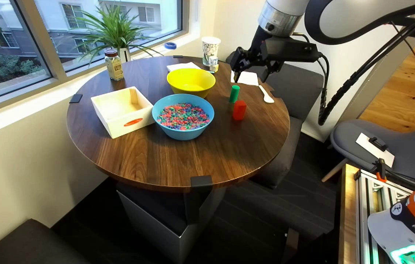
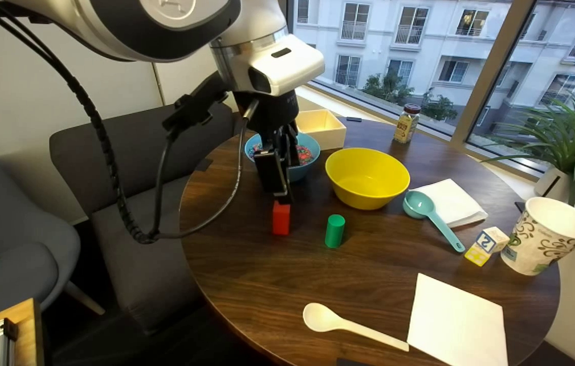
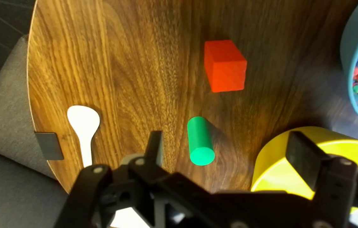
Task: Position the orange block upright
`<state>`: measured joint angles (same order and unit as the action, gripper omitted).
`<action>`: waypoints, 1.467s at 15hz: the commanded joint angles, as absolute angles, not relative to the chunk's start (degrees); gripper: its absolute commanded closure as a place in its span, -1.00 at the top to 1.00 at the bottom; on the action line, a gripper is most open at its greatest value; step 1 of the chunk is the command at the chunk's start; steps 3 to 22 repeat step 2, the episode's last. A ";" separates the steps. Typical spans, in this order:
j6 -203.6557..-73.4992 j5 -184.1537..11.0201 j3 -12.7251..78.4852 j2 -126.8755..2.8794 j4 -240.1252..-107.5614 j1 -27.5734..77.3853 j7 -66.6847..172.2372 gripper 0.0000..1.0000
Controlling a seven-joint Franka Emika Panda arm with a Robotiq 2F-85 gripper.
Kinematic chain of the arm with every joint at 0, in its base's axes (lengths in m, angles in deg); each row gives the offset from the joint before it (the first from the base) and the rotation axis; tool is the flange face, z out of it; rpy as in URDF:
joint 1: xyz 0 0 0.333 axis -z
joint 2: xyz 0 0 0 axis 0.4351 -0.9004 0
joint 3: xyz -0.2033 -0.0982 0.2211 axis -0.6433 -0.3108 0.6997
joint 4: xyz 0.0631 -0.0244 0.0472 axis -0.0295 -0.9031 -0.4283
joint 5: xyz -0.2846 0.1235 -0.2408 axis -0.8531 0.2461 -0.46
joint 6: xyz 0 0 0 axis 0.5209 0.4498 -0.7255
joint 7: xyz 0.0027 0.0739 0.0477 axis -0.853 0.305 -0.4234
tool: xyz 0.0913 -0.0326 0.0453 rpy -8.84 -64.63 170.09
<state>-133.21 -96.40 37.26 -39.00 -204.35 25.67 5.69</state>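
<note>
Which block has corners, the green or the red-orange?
The red-orange block: its flat sides meet at corners, while the green block is a round cylinder.

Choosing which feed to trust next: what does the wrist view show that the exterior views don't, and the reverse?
Only the wrist view: the look out between the open jaws, which frame the green cylinder.

Only the exterior views: the patterned paper cup, toy cubes, lidded jar, potted plant and open cream box.

Shared: the upright orange block, the green cylinder, white spoon, yellow bowl and blue bowl.
</note>
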 commanded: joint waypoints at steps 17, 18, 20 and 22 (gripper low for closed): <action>-133.10 -96.20 37.96 -39.00 -204.26 26.41 5.85 1.00; -133.10 -96.20 37.96 -39.00 -204.26 26.41 5.85 1.00; -133.10 -96.20 37.96 -39.00 -204.26 26.41 5.85 1.00; -133.10 -96.20 37.96 -39.00 -204.26 26.41 5.85 1.00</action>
